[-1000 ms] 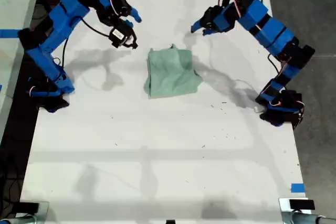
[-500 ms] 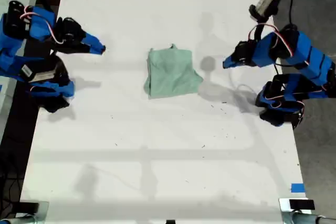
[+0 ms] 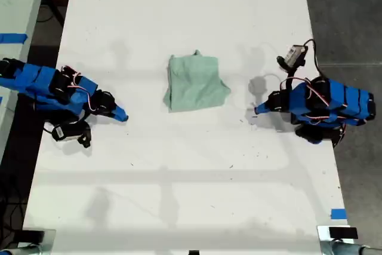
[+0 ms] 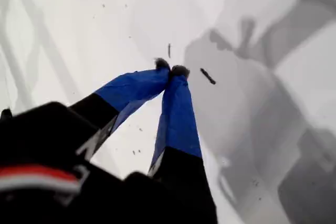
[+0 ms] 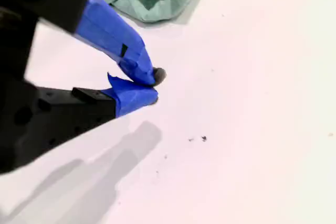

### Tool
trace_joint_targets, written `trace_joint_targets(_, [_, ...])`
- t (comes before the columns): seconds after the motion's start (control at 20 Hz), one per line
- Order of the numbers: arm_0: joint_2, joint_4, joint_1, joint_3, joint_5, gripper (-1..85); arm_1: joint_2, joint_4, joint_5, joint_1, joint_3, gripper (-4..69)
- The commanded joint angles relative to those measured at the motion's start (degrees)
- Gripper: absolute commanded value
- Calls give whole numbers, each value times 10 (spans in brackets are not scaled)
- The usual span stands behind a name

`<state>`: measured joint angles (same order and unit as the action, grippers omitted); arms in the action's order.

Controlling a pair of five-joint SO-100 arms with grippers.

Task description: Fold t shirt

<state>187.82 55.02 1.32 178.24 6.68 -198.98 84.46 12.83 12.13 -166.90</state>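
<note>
Mint t shirt [image 3: 196, 82] lies apart from my second tool [image 5: 153, 85], both tools [image 4: 172, 70] pinched empty.

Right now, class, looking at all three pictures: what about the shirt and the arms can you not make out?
- Shirt: the exterior view shows only its top layer; the folds hide what lies under. The second wrist view's edge and my second gripper cut it off.
- First wrist view: no shirt in frame; my first gripper fills the near part.
- Which arm is first: the wrist views do not settle it.
</note>
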Motion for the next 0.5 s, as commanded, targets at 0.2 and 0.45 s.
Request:
trace_joint_targets(0.2, [185,77,-79,25,-47,2,-22,-18,-49,33,-69,11])
trace_joint_targets(0.45, [185,67,-116,38,-34,23,-22,-32,-36,59,-82,12])
